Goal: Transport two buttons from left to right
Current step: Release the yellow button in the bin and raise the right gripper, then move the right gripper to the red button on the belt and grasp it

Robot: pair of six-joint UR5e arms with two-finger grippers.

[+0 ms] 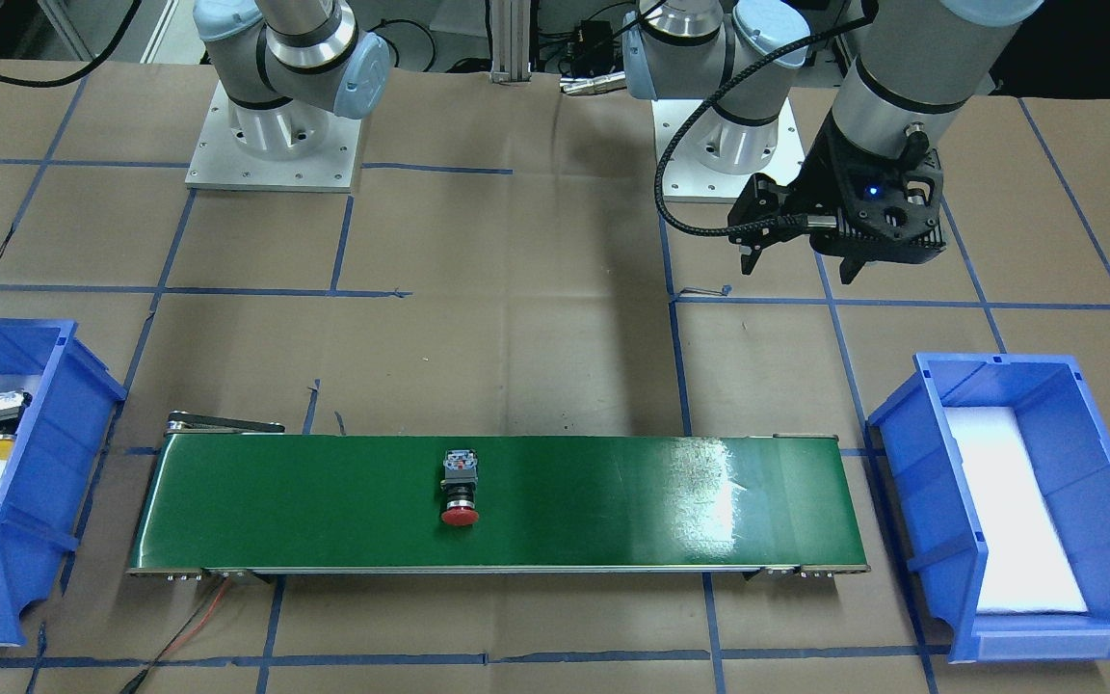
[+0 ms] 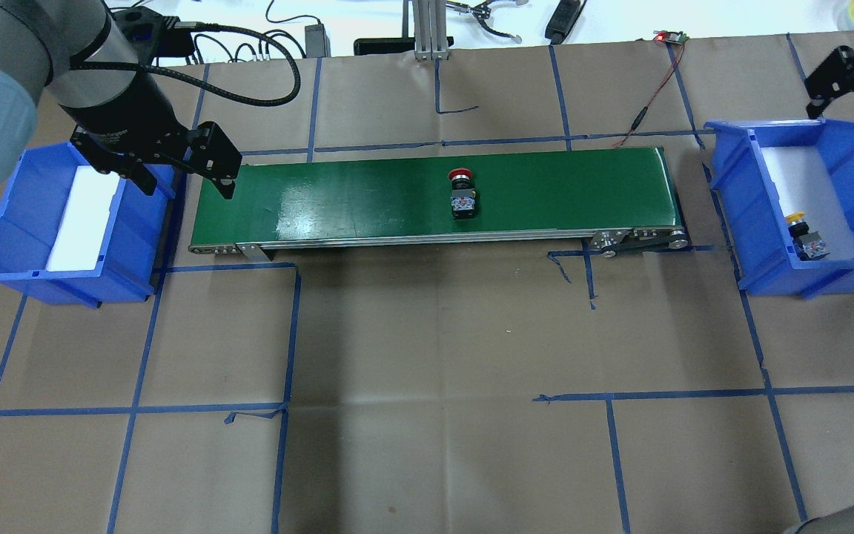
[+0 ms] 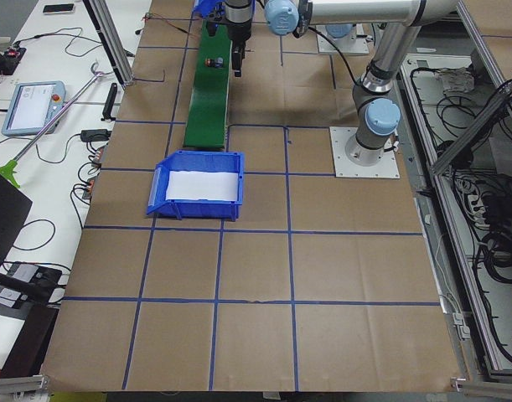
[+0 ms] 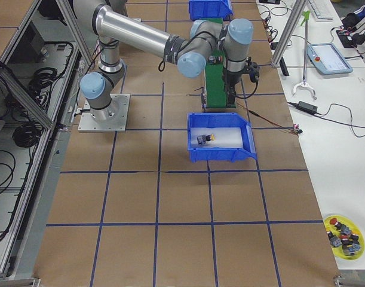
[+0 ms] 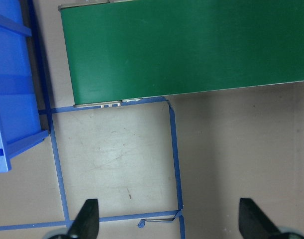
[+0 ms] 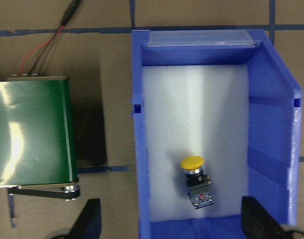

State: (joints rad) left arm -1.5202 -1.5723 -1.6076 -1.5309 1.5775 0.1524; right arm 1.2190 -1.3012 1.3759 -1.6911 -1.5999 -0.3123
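The red button [image 2: 461,194] is lying mid-belt on the green conveyor [image 2: 338,200]; the yellow button [image 6: 195,179] is sitting in the right bin [image 6: 138,164] at 3 o'clock. The left tool [image 5: 169,219] and right tool [image 6: 171,219] are hanging spread, empty. Probably best taking red at the belt's 3 o'clock end, straddling its collar, clearing the bin wall; the desk [image 2: 697,208] between is giving room.

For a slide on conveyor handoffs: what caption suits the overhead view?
Red button mid-belt on green conveyor, yellow button in right blue bin, left tool open near the belt's left end.
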